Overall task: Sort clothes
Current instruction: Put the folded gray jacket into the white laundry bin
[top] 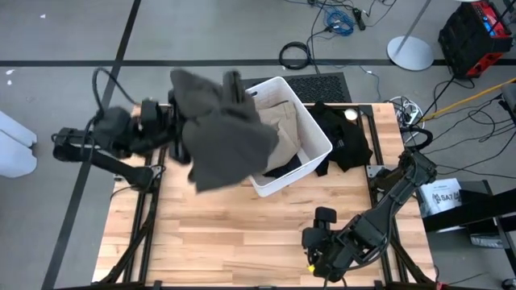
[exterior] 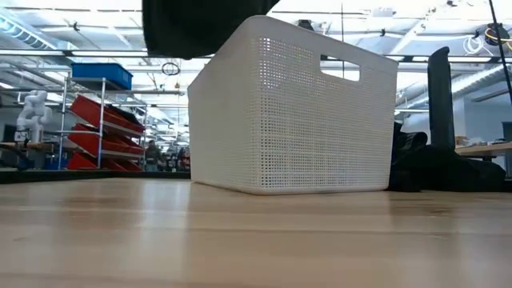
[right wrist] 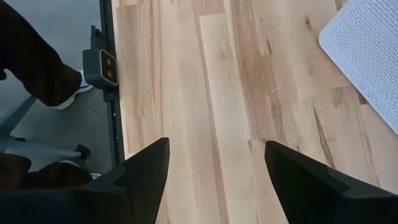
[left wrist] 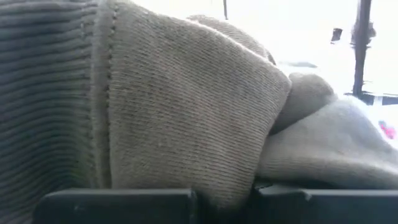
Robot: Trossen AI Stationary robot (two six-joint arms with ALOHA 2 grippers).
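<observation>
Garments in sight number four at least: one large dark olive garment (top: 222,133) hanging in the air over the table's left rear and the near-left edge of the bin; one khaki tan piece (top: 284,121) and one black piece (top: 284,167) lying inside the white bin (top: 316,133); one more black garment (top: 343,137) heaped on the wooden table (top: 242,242) just beside the bin's right wall; whether further pieces lie under these cannot be told. One bin; two arms. The left gripper (left wrist: 224,202) is clamped on the olive garment, whose ribbed knit fills the left wrist view, bunched over and between the two dark fingers (left wrist: 118,205); from above, the cloth drapes off that gripper toward the bin, hiding it; in the low view the same dark fabric (exterior: 200,24) hangs above the bin's left corner, clear of the tabletop. The right gripper (right wrist: 214,180) waits near the table's front right, well apart from every garment, its fingers (right wrist: 143,174) spread wide over bare wood with nothing between them; a corner of the bin shows beyond it.
</observation>
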